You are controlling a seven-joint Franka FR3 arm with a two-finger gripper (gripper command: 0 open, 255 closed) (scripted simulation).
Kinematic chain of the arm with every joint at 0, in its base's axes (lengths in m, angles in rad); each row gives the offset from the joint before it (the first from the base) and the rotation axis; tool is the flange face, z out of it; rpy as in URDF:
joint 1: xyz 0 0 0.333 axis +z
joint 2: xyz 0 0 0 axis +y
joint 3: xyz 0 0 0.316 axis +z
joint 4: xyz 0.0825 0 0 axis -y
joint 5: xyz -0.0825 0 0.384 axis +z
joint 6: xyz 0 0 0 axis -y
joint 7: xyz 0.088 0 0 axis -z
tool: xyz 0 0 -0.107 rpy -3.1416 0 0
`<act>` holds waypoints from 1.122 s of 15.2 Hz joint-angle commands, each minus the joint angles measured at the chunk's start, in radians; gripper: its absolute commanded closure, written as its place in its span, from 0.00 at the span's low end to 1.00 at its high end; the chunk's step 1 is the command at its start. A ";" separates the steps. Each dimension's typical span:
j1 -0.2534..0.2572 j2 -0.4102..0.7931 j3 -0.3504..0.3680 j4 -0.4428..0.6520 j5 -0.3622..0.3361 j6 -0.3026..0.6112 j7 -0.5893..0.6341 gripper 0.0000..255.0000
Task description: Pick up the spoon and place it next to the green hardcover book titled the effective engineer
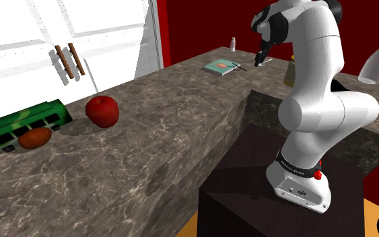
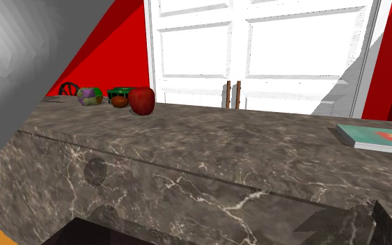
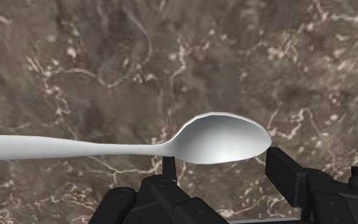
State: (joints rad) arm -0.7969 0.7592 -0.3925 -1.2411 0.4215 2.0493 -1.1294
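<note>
Our tool (image 3: 222,167) is clamped on the bowl of the grey spoon (image 3: 219,137), over the marble worktop (image 1: 181,114) near the teal-green book (image 1: 220,66). That curved bowl gives poor purchase, so we fear the spoon may swivel or slip free.

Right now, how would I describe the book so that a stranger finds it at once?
Follow the marble counter to its far end by the red wall. The book lies flat there, near the jaws holding the spoon. Unlike the upright white bottle nearby, it is a thin teal slab with an orange mark on its cover.
</note>
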 commanded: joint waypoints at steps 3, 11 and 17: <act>0.000 0.001 0.000 0.000 0.000 0.001 0.000 1.00; 0.000 0.001 0.000 0.000 0.000 0.001 0.000 0.00; -0.001 -0.058 -0.016 0.027 -0.021 -0.083 0.012 0.00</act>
State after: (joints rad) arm -0.7971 0.7010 -0.4083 -1.2193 0.4015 1.9726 -1.1195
